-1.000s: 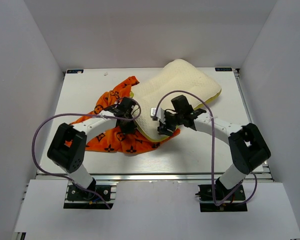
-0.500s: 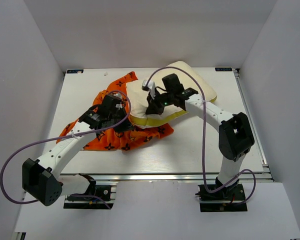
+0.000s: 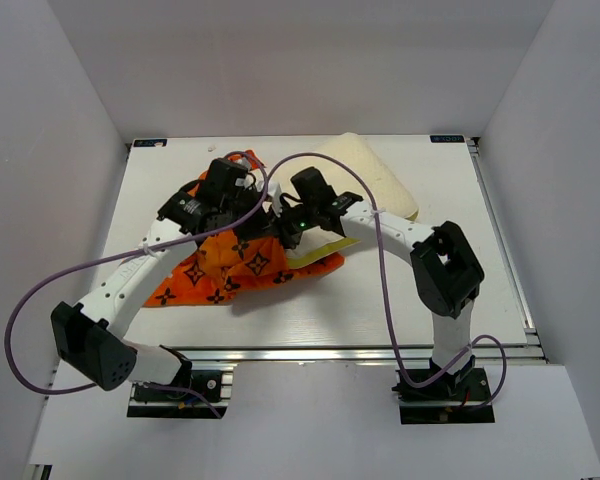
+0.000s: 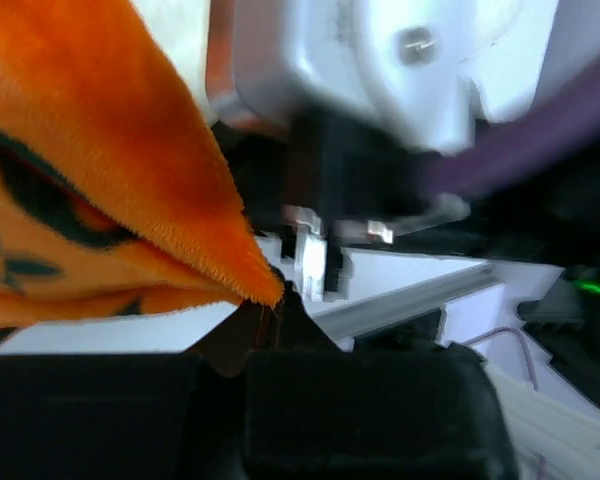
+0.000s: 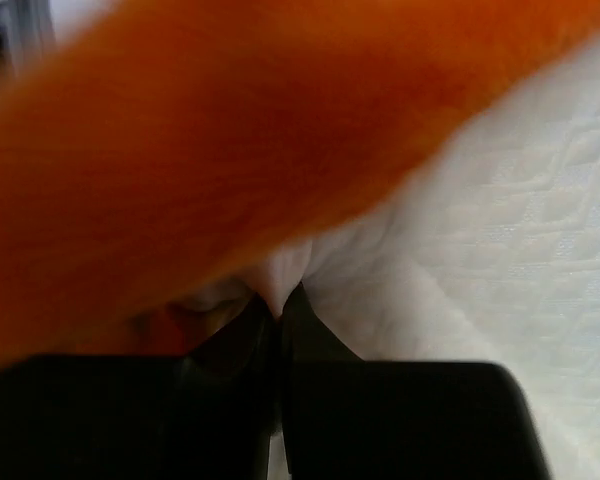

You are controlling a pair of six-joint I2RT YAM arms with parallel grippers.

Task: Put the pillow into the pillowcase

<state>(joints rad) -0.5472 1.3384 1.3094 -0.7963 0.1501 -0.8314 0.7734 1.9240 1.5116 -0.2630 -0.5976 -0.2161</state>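
The left gripper (image 4: 270, 308) is clenched on the pillowcase (image 4: 100, 190) edge, and just beside it the right gripper (image 5: 278, 305) pinches the pillow (image 5: 500, 230) edge, with the rest of the pillow to its right.

White table (image 3: 400, 290), pale grey walls (image 3: 300, 60)

The pillowcase (image 3: 230, 262) is showing as plush, velvety orange cloth with a short matt nap, while the pillow (image 3: 375, 175) is wearing a cream, diamond-quilted fabric that is looking soft and dull. The right fingers (image 5: 310, 335) are reading as matt black plastic, and the bench (image 3: 320, 310) is looking smooth and white.
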